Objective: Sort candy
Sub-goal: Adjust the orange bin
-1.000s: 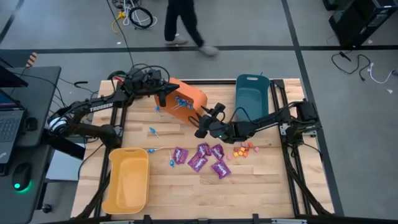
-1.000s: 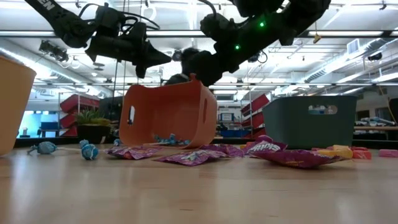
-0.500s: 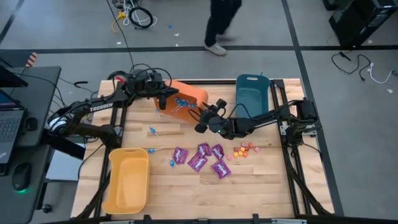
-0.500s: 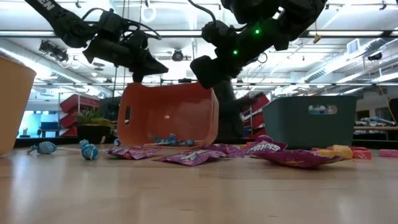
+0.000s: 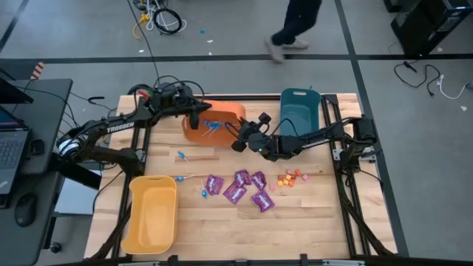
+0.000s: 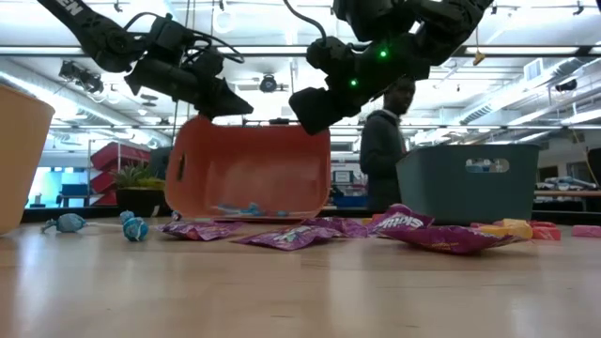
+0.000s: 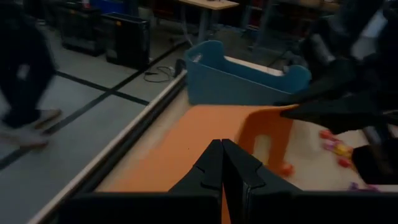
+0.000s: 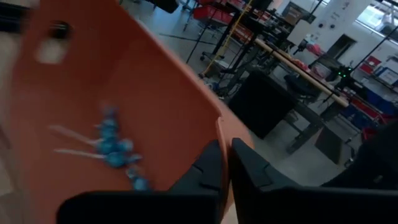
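From above, the left end effector [image 5: 194, 118] pinches the 9 o'clock rim of the tipped orange bin [image 5: 214, 122], and the right end effector [image 5: 239, 137] pinches its 3 o'clock rim. Blue lollipops [image 5: 212, 125] lie inside. Purple packets [image 5: 240, 186] and small orange pieces [image 5: 289, 178] lie at the surface's middle, with loose lollipops [image 5: 181, 157] at 9 o'clock; open wood runs to the near edge. The yellow bin [image 5: 151, 214] sits at 7 o'clock, the teal bin [image 5: 299, 112] at 1 o'clock.

Low down, the orange bin [image 6: 249, 174] hangs tilted between both end effectors, its bottom edge at the surface.

The left wrist shows fingers [image 7: 214, 165] pressed together on the orange rim.

The right wrist shows fingers [image 8: 214, 162] shut on the rim too.
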